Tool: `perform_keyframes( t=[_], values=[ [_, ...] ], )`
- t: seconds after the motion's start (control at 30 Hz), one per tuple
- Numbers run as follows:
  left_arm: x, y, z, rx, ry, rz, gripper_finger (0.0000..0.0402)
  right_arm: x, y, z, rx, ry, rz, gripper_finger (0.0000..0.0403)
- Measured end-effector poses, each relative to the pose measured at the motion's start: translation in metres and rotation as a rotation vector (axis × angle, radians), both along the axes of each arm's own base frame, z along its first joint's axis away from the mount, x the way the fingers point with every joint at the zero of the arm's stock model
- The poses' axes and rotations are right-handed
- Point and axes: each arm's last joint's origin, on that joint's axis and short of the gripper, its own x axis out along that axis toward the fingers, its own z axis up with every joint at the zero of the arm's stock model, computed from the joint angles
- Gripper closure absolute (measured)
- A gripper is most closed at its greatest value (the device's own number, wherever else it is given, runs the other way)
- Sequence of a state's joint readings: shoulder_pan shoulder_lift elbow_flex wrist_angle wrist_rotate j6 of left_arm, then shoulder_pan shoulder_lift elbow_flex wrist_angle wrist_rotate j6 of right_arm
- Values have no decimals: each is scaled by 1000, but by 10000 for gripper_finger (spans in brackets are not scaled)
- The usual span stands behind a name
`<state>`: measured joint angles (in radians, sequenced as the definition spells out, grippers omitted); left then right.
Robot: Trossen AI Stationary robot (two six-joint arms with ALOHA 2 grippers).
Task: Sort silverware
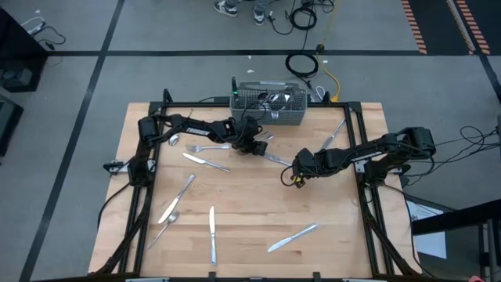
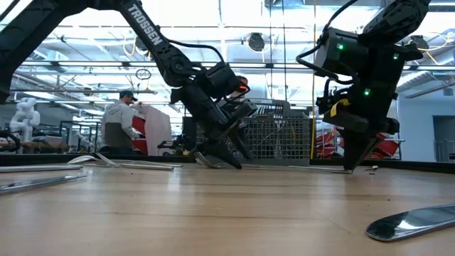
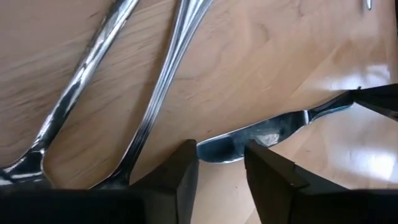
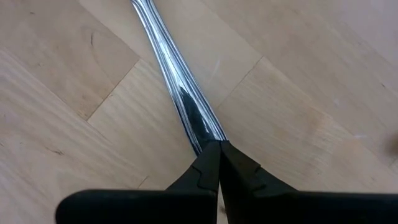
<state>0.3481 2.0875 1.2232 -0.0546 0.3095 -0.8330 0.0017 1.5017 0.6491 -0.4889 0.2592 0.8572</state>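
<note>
The wooden counter carries the silverware scattered across it; a grey wire-mesh basket stands at its far edge with some pieces inside. The left arm reaches across from the left side to just in front of the basket; its hand is low over the wood, fingers parted with a gap between them, poised just above a table knife lying flat, not touching it as far as the wrist view shows; two more handles lie side by side next to it. The right arm comes in from the right; its hand points down near the counter's middle, fingers pressed together with their tips at the end of a slim handle lying on the wood; whether it is pinched I cannot tell. Loose knives lie near the front: one upright in the high view, one slanted; a fork lies left of the left hand.
</note>
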Motion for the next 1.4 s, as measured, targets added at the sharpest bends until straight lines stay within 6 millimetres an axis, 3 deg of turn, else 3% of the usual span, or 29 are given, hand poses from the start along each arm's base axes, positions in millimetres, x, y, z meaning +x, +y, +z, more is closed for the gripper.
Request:
perform_keyframes(
  t=[0.5, 0.87, 1.4],
  values=[
    [2, 5, 0, 67, -34, 1, 396, 0, 0, 0, 2, 6, 10, 403],
    [3, 7, 1, 63, -52, 17, 397, 1, 0, 0, -6, -6, 12, 403],
    [-10, 31, 6, 5, -46, 38, 329, -6, 6, -1, -10, 71, 42, 403]
  ],
)
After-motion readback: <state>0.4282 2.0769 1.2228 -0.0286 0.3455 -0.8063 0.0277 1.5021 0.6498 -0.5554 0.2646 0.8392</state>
